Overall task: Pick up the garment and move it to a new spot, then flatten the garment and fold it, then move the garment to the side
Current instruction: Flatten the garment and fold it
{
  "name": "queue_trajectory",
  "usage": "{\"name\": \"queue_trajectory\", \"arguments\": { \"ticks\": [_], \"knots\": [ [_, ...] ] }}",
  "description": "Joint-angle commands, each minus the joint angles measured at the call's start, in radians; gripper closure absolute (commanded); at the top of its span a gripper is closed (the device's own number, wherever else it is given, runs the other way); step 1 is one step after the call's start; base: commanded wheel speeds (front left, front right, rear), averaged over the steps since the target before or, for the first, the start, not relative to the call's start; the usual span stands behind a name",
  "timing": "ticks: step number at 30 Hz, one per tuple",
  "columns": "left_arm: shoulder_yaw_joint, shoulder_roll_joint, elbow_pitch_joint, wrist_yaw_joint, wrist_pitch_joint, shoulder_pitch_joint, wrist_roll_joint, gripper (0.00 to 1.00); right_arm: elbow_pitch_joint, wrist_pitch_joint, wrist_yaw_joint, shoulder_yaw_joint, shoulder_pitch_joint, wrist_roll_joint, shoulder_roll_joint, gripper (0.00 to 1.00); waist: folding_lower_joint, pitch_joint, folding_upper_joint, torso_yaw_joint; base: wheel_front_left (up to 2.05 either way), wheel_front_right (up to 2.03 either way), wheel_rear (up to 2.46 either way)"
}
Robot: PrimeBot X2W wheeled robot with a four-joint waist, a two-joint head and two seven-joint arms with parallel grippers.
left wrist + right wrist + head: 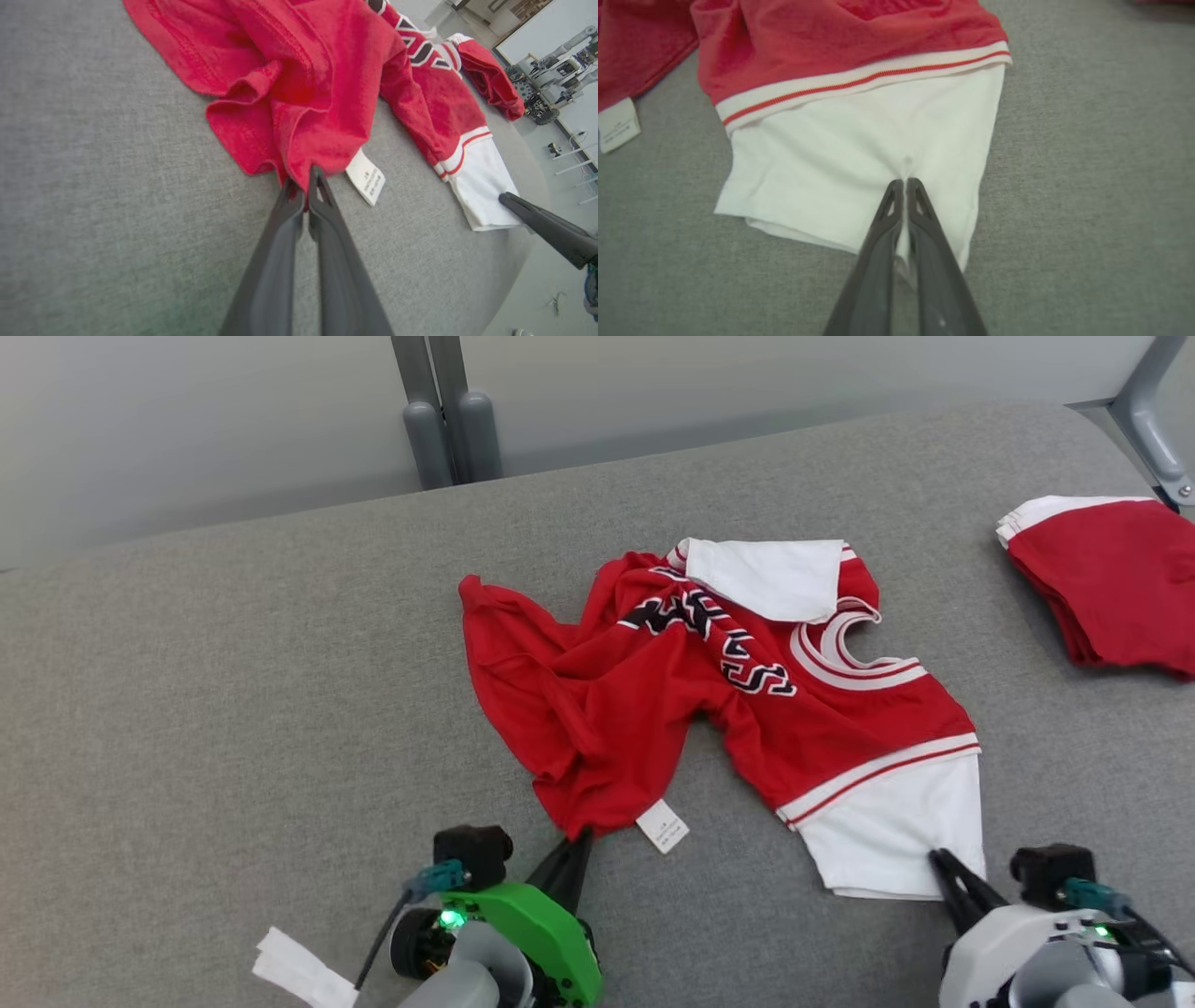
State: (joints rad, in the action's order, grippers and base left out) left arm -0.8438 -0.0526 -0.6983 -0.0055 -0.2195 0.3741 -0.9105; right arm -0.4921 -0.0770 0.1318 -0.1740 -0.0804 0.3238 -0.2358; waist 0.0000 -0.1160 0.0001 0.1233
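Grey counter [187, 709], one red jersey [653, 709] crumpled at its middle, pinched at two spots.

Left end effector [581, 840] closed tight on the near red hem corner, just beside one white tag [663, 825]; right end effector [938, 863] closed tight on the near edge of one white sleeve [896, 831], cloth puckered at the tips. Second white sleeve [775, 577] folded over the far side of the chest lettering. One folded red pile [1111, 579] with white edging at the far right, well apart from the jersey; number of pieces in it not clear. One white slip [299, 971] on the counter at the near left, beside the left arm.
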Motion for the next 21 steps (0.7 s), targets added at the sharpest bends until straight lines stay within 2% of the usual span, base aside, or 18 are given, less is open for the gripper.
{"name": "queue_trajectory", "arguments": {
  "ticks": [1,5,7,11,15,18,21],
  "knots": [
    [0.022,-0.021,0.027,-0.003,-0.014,-0.015,-0.009,1.00,0.041,0.003,-0.002,0.021,0.028,0.022,-0.021,1.00,0.0000,0.012,-0.0001,0.003,0.00,0.00,0.00],
    [0.078,-0.082,0.159,0.020,-0.034,-0.061,-0.018,1.00,0.199,0.032,-0.002,0.081,0.104,0.090,-0.052,1.00,0.0000,0.027,-0.0001,0.011,0.00,0.00,0.00],
    [0.109,-0.115,0.256,0.046,-0.038,-0.093,-0.018,1.00,0.295,0.050,-0.002,0.112,0.141,0.135,-0.056,1.00,0.0000,0.037,-0.0001,0.017,0.00,0.00,0.00],
    [0.168,-0.194,0.511,0.117,-0.042,-0.180,-0.012,1.00,0.517,0.088,-0.002,0.205,0.216,0.246,-0.057,1.00,0.0000,0.062,-0.0001,0.023,0.00,0.00,0.00],
    [0.216,-0.284,0.812,0.212,-0.028,-0.243,0.013,1.00,0.758,0.145,-0.001,0.319,0.268,0.339,-0.070,1.00,0.0000,0.079,-0.0001,0.016,0.00,0.00,0.00],
    [0.260,-0.360,1.009,0.288,0.012,-0.230,0.045,1.00,0.912,0.206,-0.001,0.403,0.262,0.401,-0.092,1.00,0.0000,0.074,-0.0001,0.007,0.00,0.00,0.00],
    [0.297,-0.417,1.168,0.334,0.088,-0.145,0.079,1.00,1.012,0.273,-0.001,0.481,0.196,0.462,-0.132,1.00,0.0000,0.040,-0.0001,-0.007,0.00,0.00,0.00]
  ]
}}
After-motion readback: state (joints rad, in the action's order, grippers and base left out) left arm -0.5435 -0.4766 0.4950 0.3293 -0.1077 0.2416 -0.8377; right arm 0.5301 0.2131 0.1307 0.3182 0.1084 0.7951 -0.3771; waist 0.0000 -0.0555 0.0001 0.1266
